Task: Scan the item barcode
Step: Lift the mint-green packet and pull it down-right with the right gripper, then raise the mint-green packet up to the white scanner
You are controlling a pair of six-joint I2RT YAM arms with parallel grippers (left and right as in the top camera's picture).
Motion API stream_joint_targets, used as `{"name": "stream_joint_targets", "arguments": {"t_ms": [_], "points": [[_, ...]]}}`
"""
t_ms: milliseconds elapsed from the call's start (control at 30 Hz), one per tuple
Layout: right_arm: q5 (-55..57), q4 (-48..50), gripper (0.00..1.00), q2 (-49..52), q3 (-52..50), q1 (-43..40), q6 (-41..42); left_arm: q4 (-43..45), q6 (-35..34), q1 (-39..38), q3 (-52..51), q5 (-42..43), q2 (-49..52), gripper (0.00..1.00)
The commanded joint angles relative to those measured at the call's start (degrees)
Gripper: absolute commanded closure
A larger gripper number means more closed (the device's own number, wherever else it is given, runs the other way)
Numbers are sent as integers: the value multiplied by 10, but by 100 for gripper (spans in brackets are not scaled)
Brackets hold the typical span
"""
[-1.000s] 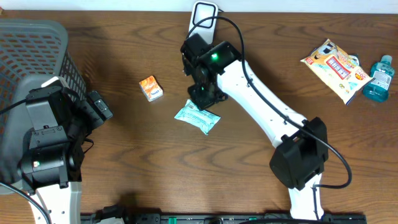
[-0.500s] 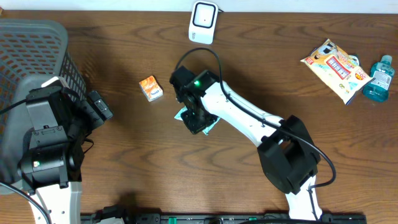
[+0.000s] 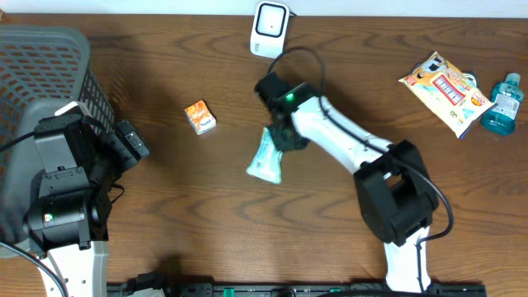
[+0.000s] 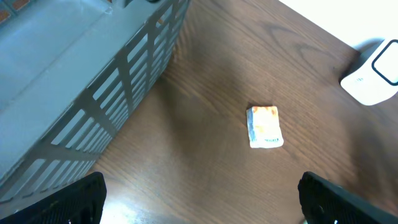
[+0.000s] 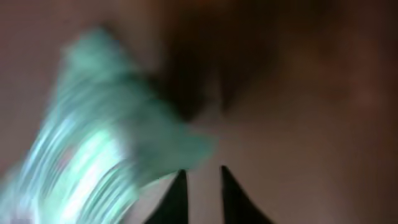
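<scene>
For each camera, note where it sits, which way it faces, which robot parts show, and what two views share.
Overhead: above table, facing down; left arm, right arm show.
Left wrist: on left arm, facing down toward orange packet and basket; left gripper shows.
Right wrist: close above blurred teal packet; right gripper shows.
Shared: orange packet, overhead and left wrist.

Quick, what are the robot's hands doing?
Left gripper: open, holding nothing.
Right gripper: slightly open, holding nothing; cannot tell whether opening or closing, too blurry; crinkly teal plastic packet sits beside its fingertips.

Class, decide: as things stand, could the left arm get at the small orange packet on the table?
Probably yes. The left gripper is open, the orange packet lies on bare table ahead of it, and the basket stands aside.
</scene>
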Motion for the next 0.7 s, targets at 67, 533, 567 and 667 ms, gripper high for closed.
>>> {"name": "stream_joint_targets", "arguments": {"t_ms": [67, 533, 567, 667], "points": [[-33, 19, 83, 8, 50, -42, 6, 0, -5, 3, 3, -7, 1, 2], [-218, -101, 59, 8, 68, -31, -74, 0, -5, 3, 3, -7, 1, 2], [-197, -111, 63, 8, 68, -28, -74, 0, -5, 3, 3, -7, 1, 2], [-145, -138, 66, 8, 67, -20, -73, 0, -5, 3, 3, -7, 1, 2]]}}
